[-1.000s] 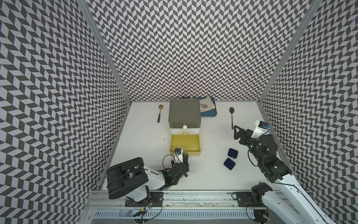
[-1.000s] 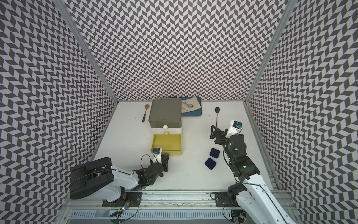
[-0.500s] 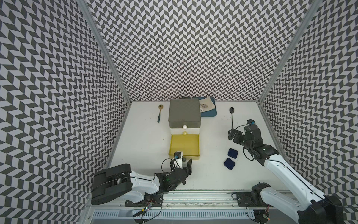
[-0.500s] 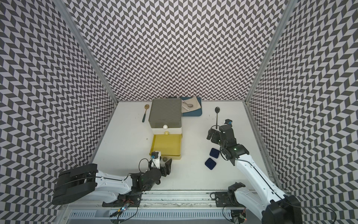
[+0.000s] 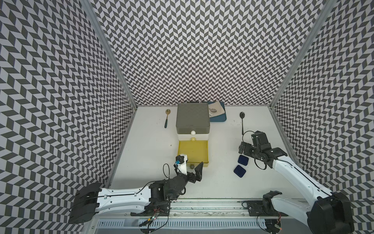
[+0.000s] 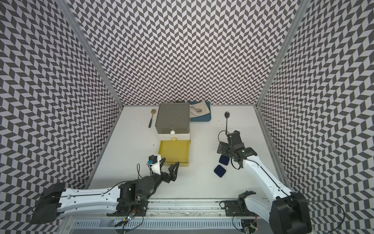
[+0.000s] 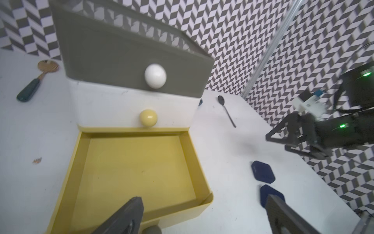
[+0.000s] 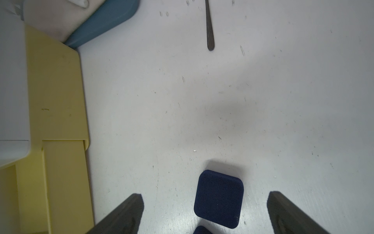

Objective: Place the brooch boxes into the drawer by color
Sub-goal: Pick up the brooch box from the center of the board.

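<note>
jaws spread wide, the left gripper (image 5: 191,164) reaches in high from the near edge of the white table (image 5: 147,154), its fingers above and either side of the grey ball knob (image 5: 191,166) on the front of the yellow bottom drawer (image 5: 193,151), closed on nothing. to its right two dark blue brooch boxes lie flat on the table, corner close to corner: the nearer box (image 5: 239,171) and, just beyond it, the farther box (image 5: 243,160). the right gripper (image 8: 205,195) hangs above the table at the far side of that second box, jaws likewise wide and empty; in the right wrist view the box shows between the two fingers, apart from both. the yellow drawer stands slid out toward the arms, its floor bare. behind it rises the drawer unit (image 5: 192,119), grey top tier and white middle tier both shut, a white knob (image 5: 193,133) above a pale yellow knob (image 5: 193,139). farther back, a gold spoon (image 5: 167,118) with a dark handle lies left of the unit and a black spoon (image 5: 242,121) right of it, while a blue tray (image 5: 219,119) holding a beige cloth (image 5: 218,108) sits against the unit's far right corner by the patterned wall.
</note>
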